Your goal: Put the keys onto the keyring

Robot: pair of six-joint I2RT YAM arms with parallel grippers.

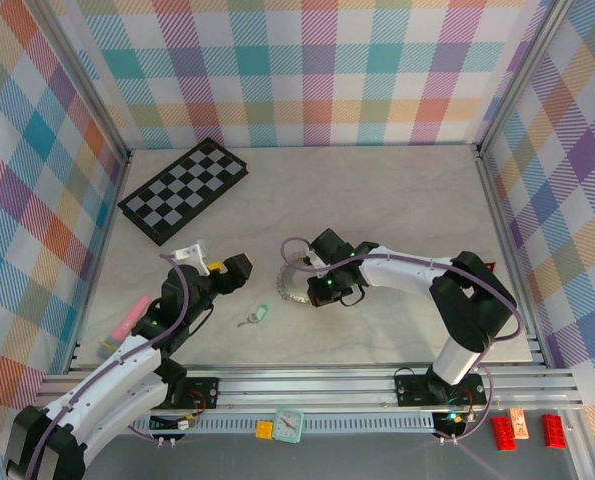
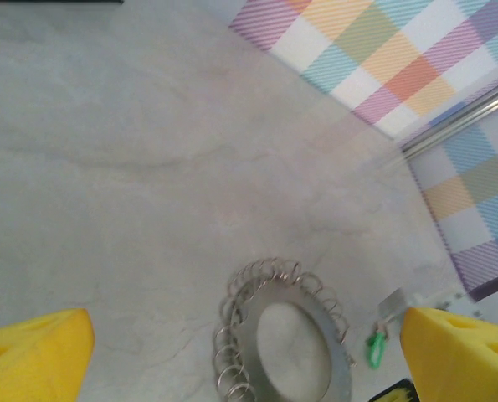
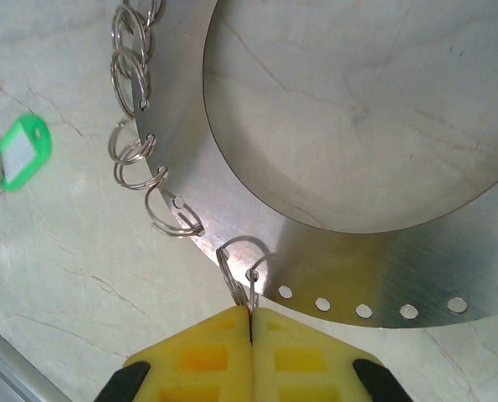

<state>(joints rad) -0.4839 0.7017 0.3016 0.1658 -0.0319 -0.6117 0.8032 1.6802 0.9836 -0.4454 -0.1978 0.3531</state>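
Near rail, top view: teal clock (image 1: pixel 289 425), small yellow brick (image 1: pixel 264 430), red bricks (image 1: pixel 502 432) further right. Pink object (image 1: pixel 129 318) lies at the table's left edge beside the left arm.

Key (image 1: pixel 255 316) with green tag lies flat on the table (image 1: pixel 397 200), between the two grippers and nearer the rail than either. It touches neither gripper. Right wrist view: the key's green tag (image 3: pixel 21 152) has a white insert and sits apart from the ring's rim.

Left gripper (image 1: pixel 227 268) sits farther from the rail than the key. Left wrist view: yellow fingers (image 2: pixel 31 352) stand wide apart at the frame's two lower corners with nothing between them. It looks down on the keyring (image 2: pixel 336 352), with the key (image 2: pixel 374 345) just to the ring's right.

Right gripper (image 1: pixel 309 285) is at the keyring (image 1: pixel 289 290), near table centre. Right wrist view: right gripper (image 3: pixel 251 322) has its yellow pads (image 3: pixel 194 356) pressed together, clamped on one small wire loop (image 3: pixel 240 264) that passes through a hole in the keyring (image 3: pixel 332 268). The keyring is a flat grey band with a wide hollow centre. More wire loops hang along its left rim, and a row of open holes runs along its lower right. It lies flat on the table.

Far left: chessboard (image 1: pixel 184 188), well apart from the right arm. Plaid walls (image 1: pixel 307 70) enclose the table.
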